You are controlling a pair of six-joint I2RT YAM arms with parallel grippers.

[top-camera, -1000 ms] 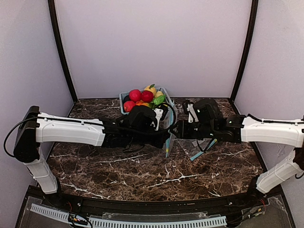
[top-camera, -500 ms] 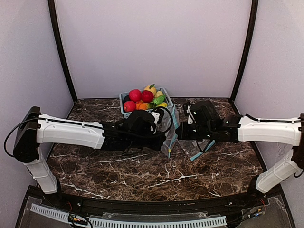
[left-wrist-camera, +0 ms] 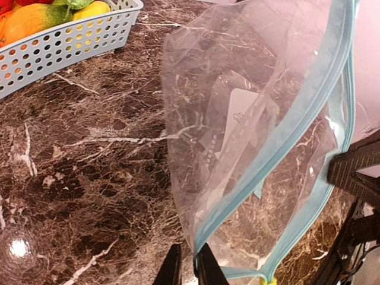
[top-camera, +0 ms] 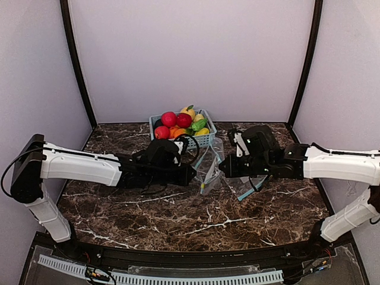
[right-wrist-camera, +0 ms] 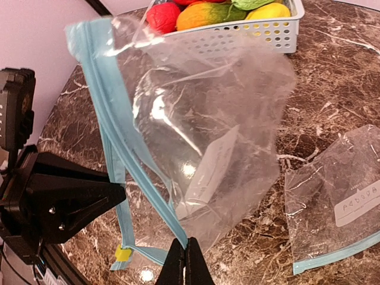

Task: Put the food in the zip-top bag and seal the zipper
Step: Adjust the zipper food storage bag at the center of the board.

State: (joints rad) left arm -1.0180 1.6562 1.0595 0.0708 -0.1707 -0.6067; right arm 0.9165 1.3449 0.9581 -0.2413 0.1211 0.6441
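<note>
The zip-top bag [top-camera: 209, 169] hangs crumpled between my two grippers, in front of the basket. Its light-blue zipper [right-wrist-camera: 119, 119] is parted into two lips that meet at a yellow slider [right-wrist-camera: 122, 253]. My right gripper [right-wrist-camera: 185, 252] is shut on one lip. My left gripper [left-wrist-camera: 189, 261] has its jaws a slit apart, and the other zipper lip [left-wrist-camera: 279, 136] runs down into that gap against the right-hand finger. The food [top-camera: 178, 122], red round pieces with orange, yellow and green ones, lies piled in the basket. No food shows through the clear bag [left-wrist-camera: 237, 119].
The light-blue mesh basket [top-camera: 205, 139] stands at the back centre against the wall. A second clear bag [right-wrist-camera: 338, 208] lies flat on the marble to the right, under my right arm. Grey walls close in the table on three sides.
My left arm has drawn back to the left with its lip and the bag's mouth has spread open. The right gripper closed on the other lip. The left jaws have eased slightly apart.
</note>
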